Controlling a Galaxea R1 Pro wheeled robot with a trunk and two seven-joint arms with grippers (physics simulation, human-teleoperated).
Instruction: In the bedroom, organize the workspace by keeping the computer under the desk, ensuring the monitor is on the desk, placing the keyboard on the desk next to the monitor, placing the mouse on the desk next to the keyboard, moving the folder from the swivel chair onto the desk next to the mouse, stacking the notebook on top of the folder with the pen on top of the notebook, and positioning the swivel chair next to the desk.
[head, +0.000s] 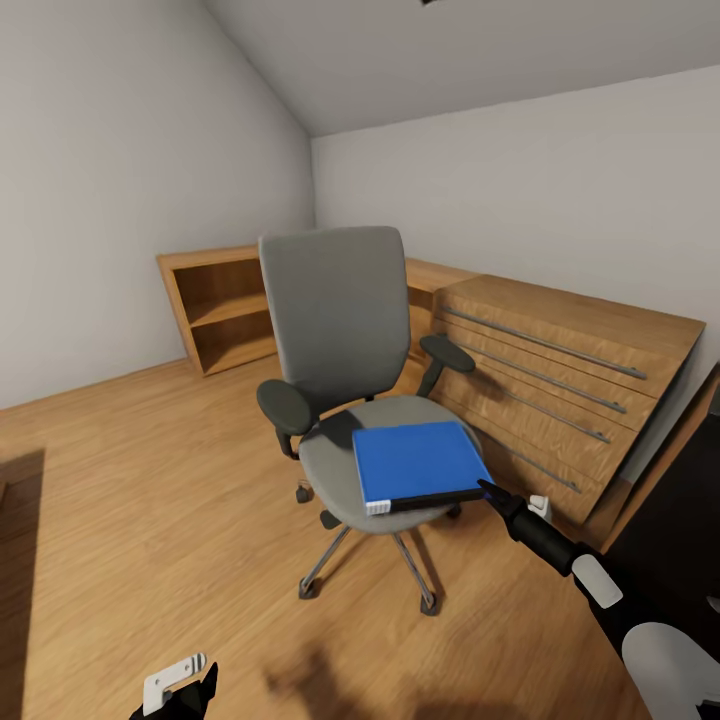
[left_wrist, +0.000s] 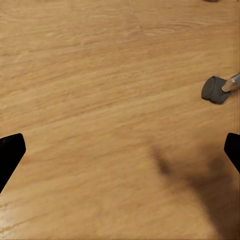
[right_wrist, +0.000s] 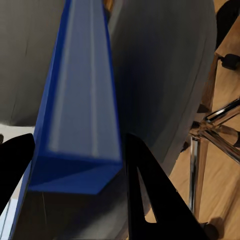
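- While the light wooden drawer unit (head: 570, 385) stood at the right of the frame, the swivel chair (head: 350, 370) sat on the wooden floor (head: 150, 520) at centre, facing the camera.
- On its seat lay the folder (head: 418, 463), flat, its near corner overhanging the front edge.
- It looked stiff, light and smooth-covered, so a grip across the overhanging corner seemed best.
- At the lower right, the right gripper (right_wrist: 75, 170) straddled that corner, fingers either side; whether they pinched it I cannot tell.
- At the bottom left, the left gripper (left_wrist: 120, 150) hung spread and empty over the floor.
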